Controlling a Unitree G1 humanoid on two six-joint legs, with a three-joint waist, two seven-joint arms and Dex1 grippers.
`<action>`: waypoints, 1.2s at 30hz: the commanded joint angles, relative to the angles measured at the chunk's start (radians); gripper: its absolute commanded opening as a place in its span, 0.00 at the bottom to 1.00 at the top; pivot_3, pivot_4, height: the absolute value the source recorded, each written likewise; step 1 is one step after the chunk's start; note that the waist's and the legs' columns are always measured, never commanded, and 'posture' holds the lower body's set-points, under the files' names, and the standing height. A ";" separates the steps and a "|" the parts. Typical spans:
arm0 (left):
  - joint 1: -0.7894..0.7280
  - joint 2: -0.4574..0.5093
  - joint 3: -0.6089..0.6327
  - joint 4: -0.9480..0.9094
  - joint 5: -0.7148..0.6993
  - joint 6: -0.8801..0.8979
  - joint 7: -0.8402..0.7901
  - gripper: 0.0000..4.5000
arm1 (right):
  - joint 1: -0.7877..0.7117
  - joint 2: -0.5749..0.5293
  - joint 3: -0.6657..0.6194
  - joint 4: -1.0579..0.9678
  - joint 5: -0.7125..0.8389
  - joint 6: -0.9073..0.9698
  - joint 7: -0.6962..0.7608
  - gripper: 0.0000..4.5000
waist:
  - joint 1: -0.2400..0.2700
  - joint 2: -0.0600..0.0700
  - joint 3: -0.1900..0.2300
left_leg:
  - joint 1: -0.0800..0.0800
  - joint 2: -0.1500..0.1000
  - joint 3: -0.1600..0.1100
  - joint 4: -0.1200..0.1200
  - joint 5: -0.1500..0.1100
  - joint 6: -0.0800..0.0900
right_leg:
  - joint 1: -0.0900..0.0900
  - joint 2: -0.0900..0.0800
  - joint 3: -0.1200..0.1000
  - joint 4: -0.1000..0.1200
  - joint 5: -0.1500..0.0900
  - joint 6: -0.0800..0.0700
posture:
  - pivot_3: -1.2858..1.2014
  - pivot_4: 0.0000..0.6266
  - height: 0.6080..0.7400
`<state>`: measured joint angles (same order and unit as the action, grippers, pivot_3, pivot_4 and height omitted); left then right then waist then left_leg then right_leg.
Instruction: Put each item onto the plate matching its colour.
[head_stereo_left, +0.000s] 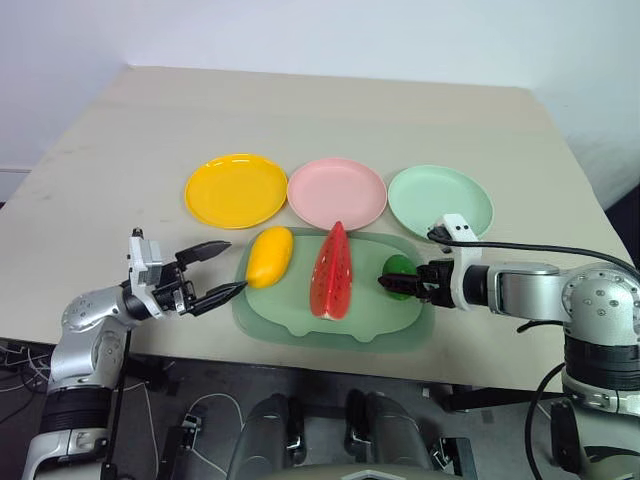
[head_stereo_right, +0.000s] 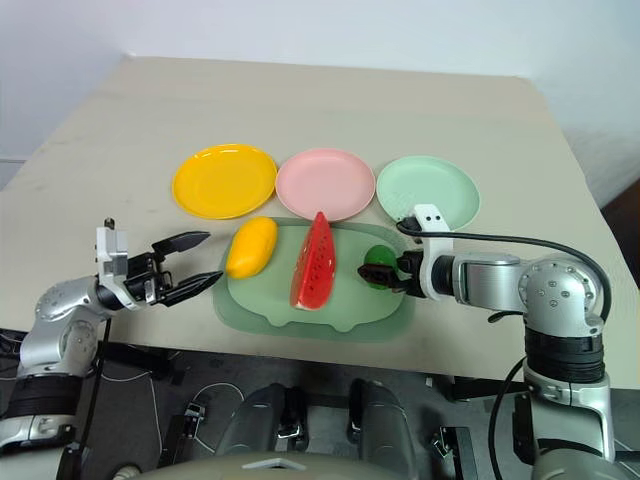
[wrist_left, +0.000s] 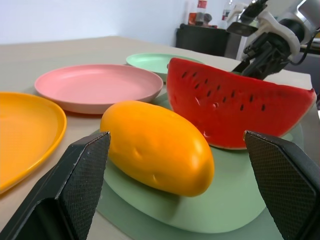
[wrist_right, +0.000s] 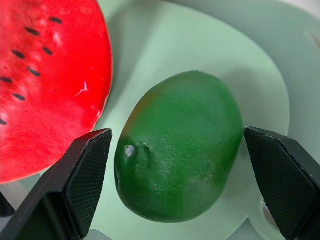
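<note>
On a pale green mat (head_stereo_left: 290, 322) lie a yellow mango (head_stereo_left: 270, 256), a red watermelon wedge (head_stereo_left: 332, 272), and a small green fruit (head_stereo_left: 400, 265). Behind the mat stand a yellow plate (head_stereo_left: 236, 190), a pink plate (head_stereo_left: 337, 192) and a green plate (head_stereo_left: 440, 200), all bare. My left gripper (head_stereo_left: 235, 266) is open just left of the mango, pointing at it without touching. My right gripper (wrist_right: 175, 134) is open with one finger on each side of the green fruit (wrist_right: 180, 150), and gaps show between the pads and the fruit.
The beige table (head_stereo_left: 130, 150) reaches well beyond the plates. Its front edge runs just below the mat. A black cable (head_stereo_left: 540, 247) trails from my right wrist over the table's right side.
</note>
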<state>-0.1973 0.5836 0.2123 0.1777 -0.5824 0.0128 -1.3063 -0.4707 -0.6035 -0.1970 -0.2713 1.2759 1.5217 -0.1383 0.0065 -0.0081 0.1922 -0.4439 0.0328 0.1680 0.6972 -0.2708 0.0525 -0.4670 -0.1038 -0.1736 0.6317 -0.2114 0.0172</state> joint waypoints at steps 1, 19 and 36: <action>-0.010 0.001 0.002 -0.007 0.005 -0.016 -0.006 1.00 | -0.009 -0.008 0.020 -0.032 -0.060 -0.004 0.013 0.88 | -0.001 0.000 0.000 | 0.000 0.000 0.000 0.000 0.000 0.000 | 0.000 0.000 0.000 0.000 0.000 0.000 | 0.52 0.24 0.67; 0.001 0.006 0.018 -0.025 0.002 -0.011 0.014 1.00 | -0.189 -0.166 0.007 0.080 -0.344 -0.281 0.272 0.65 | -0.003 0.001 0.000 | 0.000 0.000 0.000 0.000 -0.003 0.005 | 0.000 0.000 0.000 0.000 -0.001 0.001 | 0.52 0.24 0.67; 0.021 0.020 0.040 -0.088 -0.021 0.023 0.047 1.00 | -0.428 -0.074 0.285 0.743 -0.880 -0.649 0.617 0.99 | -0.024 0.001 0.001 | -0.001 0.001 0.004 0.000 0.002 -0.002 | -0.004 0.000 0.001 0.005 0.002 0.000 | 0.52 0.24 0.67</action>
<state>-0.1824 0.5890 0.2242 0.1225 -0.5808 0.0346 -1.2604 -0.8802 -0.6765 0.1077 0.4977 0.4093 0.8741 0.4568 -0.0171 -0.0068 0.1927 -0.4448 0.0336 0.1717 0.6971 -0.2690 0.0501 -0.4715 -0.1039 -0.1725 0.6364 -0.2095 0.0169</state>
